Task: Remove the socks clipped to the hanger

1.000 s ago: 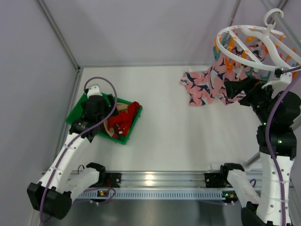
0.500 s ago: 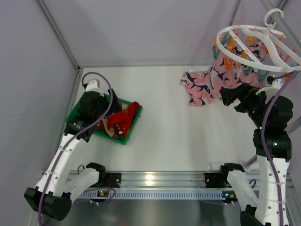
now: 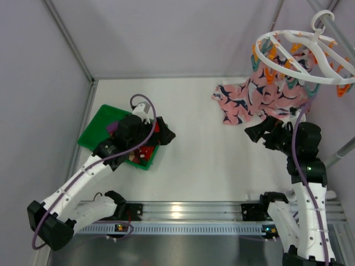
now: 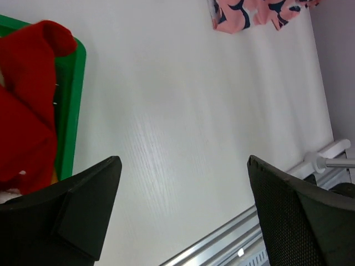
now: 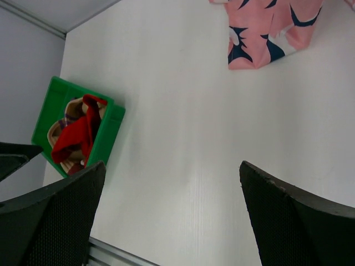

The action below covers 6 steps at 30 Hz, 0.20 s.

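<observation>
The round white hanger (image 3: 302, 55) hangs at the upper right with orange and teal pegs; only the pink printed cloth (image 3: 249, 100) dangles from it. The socks lie heaped in a green tray (image 3: 94, 133): a bright red sock (image 3: 145, 149) on top, a tan one (image 5: 58, 130) under it. My left gripper (image 3: 165, 134) hovers open just past the tray's right edge. In the left wrist view the red sock (image 4: 28, 111) and tray rim (image 4: 75, 111) sit left of the empty gripper (image 4: 183, 166). My right gripper (image 3: 256, 134) is open below the cloth, with nothing between its fingers (image 5: 172, 169).
The pink cloth (image 5: 272, 27) drapes onto the white table at the back right. Grey frame poles (image 3: 69, 41) run along the left wall and the right corner. A metal rail (image 3: 188, 213) with the arm bases lines the near edge.
The left arm swung from over the tray toward the table's middle. The right arm dropped away from the hanger, down and leftward. Both grippers stayed open.
</observation>
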Tool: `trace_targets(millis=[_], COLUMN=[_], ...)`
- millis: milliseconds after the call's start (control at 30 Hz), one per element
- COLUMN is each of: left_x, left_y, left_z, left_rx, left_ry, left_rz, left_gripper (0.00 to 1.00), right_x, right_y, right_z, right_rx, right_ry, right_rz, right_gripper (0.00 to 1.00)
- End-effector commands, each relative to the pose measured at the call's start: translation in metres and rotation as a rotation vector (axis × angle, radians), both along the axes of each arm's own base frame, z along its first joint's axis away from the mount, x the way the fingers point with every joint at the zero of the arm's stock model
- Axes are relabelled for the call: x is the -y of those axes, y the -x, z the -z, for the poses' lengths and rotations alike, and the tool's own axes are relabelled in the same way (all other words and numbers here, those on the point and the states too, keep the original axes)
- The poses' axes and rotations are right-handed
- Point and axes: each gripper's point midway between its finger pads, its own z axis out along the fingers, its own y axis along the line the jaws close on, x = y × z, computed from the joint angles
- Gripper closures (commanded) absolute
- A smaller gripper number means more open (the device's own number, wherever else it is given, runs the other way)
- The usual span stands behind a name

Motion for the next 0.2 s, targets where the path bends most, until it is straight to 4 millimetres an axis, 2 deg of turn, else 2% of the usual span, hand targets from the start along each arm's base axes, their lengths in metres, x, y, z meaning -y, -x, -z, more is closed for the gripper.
trace_targets(millis=[0,133,167], left_x=[0.021,0.027,0.032], left_y=[0.005,0.013,0.015], left_z=[-0.011,-0.008,-0.015], left_rx=[0.028,0.030,0.053], left_ry=[0.105,0.148,0.180], left_rz=[0.041,0.081,0.109], left_gripper=[0.01,0.01,0.02], right_x=[-0.009,-0.016,-0.017], right_y=[0.004,0.004,0.004], right_z=[0.012,0.043,0.047], right_rx=[0.012,-0.048,-0.050], right_ry=[-0.022,-0.033,-0.031], right_rz=[-0.049,-0.100,-0.115], right_gripper=[0.01,0.01,0.01])
